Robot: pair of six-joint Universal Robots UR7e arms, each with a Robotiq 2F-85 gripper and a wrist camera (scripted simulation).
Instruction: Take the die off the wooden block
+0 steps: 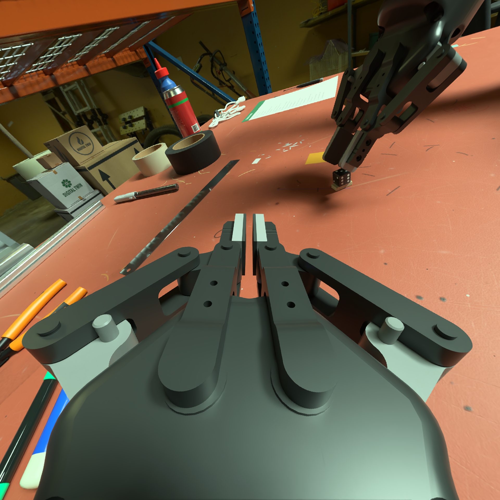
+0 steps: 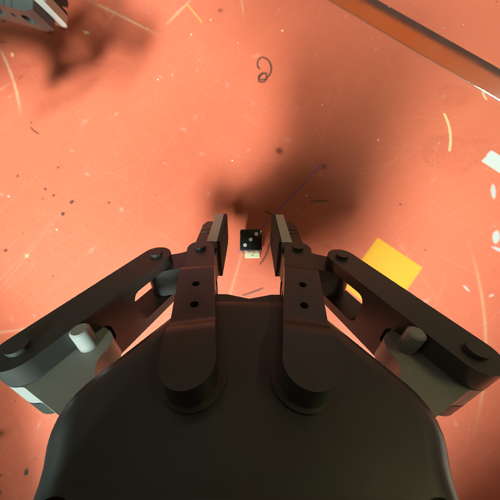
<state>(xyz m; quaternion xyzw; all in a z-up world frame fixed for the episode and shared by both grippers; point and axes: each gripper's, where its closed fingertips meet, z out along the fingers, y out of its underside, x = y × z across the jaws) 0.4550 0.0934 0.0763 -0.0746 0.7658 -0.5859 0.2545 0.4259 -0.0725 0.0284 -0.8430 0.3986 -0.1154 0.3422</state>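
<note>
A black die (image 1: 341, 177) with white pips sits on a small pale wooden block (image 1: 342, 186) on the red table. In the right wrist view the die (image 2: 250, 239) lies between my fingers, with the block (image 2: 252, 255) showing under it. My right gripper (image 2: 249, 217) is open and hovers just above the die, not touching it; it also shows in the left wrist view (image 1: 345, 165). My left gripper (image 1: 249, 226) is shut and empty, low over the table well short of the die. Its fingertips (image 2: 40, 13) show at the top left of the right wrist view.
A long metal blade (image 1: 178, 216), a marker (image 1: 146, 192), a black tape roll (image 1: 193, 151), a white tape roll (image 1: 151, 158) and a red spray bottle (image 1: 180, 108) lie to the left. A paper sheet (image 1: 292, 100) lies far back. A yellow note (image 2: 389, 263) lies beside the die.
</note>
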